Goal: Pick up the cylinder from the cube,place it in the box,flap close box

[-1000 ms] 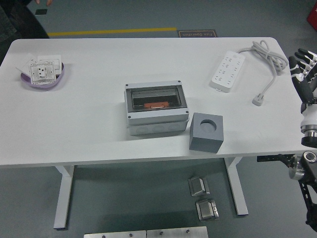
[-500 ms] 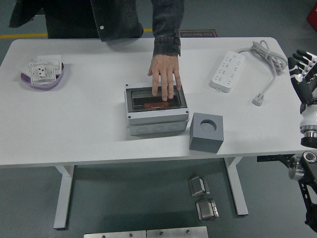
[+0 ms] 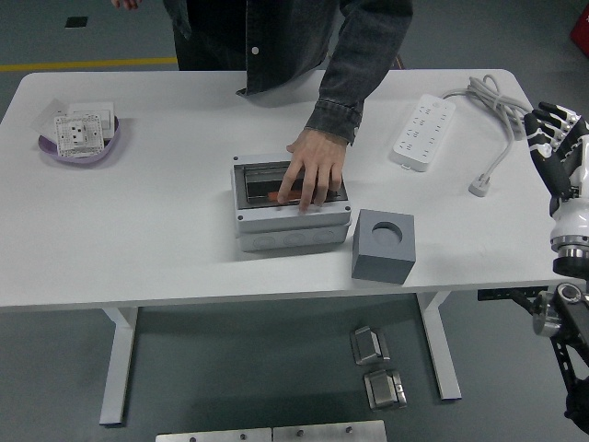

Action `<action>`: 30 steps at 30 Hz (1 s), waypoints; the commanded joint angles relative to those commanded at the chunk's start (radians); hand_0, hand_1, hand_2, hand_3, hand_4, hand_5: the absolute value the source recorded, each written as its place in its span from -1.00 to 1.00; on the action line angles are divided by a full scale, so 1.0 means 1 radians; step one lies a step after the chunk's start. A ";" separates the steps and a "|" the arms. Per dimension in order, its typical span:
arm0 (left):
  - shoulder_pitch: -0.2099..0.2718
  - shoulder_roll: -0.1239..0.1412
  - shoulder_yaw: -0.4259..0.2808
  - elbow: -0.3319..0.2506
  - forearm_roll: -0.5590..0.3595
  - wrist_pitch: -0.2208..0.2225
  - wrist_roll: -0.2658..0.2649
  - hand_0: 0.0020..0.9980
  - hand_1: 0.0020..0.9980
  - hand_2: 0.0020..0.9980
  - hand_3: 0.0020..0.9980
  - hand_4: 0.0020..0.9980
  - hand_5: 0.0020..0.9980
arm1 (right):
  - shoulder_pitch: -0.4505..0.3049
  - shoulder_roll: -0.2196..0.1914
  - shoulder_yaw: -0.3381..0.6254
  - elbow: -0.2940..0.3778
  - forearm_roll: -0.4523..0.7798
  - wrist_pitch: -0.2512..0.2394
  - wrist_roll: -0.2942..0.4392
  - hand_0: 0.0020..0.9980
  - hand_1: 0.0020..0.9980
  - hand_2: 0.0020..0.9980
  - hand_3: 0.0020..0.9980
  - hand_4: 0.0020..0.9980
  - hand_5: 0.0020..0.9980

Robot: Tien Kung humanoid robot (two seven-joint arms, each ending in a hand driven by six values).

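One right robot hand (image 3: pixel 555 147), fingers loosely open, touching nothing.

I see a white table (image 3: pixel 166 249) with a light grey box (image 3: pixel 291 228) whose flap is dark and see-through, a grey cube (image 3: pixel 383 246) with a round hole, a white power strip (image 3: pixel 422 132), a lilac bowl (image 3: pixel 79 152), and a dark denim sleeve (image 3: pixel 363 60)

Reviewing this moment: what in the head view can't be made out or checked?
- Orange item in the box: mostly covered by the person's hand, so whether it is the cylinder is unclear.
- Cube: its round hole is dark; the bottom is unseen.
- Left hand: outside the picture.
- Right hand: at the right edge, partly cut off.
- White pieces in the purple bowl: too small to identify.
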 joint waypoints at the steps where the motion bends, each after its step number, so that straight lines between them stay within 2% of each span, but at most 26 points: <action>1: -0.002 0.001 0.001 0.000 0.000 0.000 -0.001 0.50 0.53 0.54 0.78 0.19 -0.69 | 0.001 0.000 -0.002 -0.001 0.000 0.000 0.000 0.38 0.34 0.36 0.37 0.76 0.05; 11: -0.013 0.013 0.042 0.000 -0.032 0.002 -0.007 0.49 0.53 0.54 0.78 0.19 -0.68 | -0.002 0.014 0.004 0.003 0.014 0.012 0.017 0.38 0.34 0.35 0.36 0.77 0.06; 23: -0.005 -0.001 0.068 0.000 -0.066 0.004 -0.013 0.49 0.53 0.54 0.78 0.19 -0.67 | -0.021 0.027 0.022 0.003 0.013 0.018 0.023 0.38 0.34 0.35 0.37 0.82 0.12; 30: -0.003 0.003 0.066 0.000 -0.065 0.004 -0.013 0.49 0.53 0.53 0.78 0.19 -0.67 | -0.019 0.031 0.020 0.002 0.009 0.017 0.025 0.37 0.34 0.35 0.36 0.83 0.13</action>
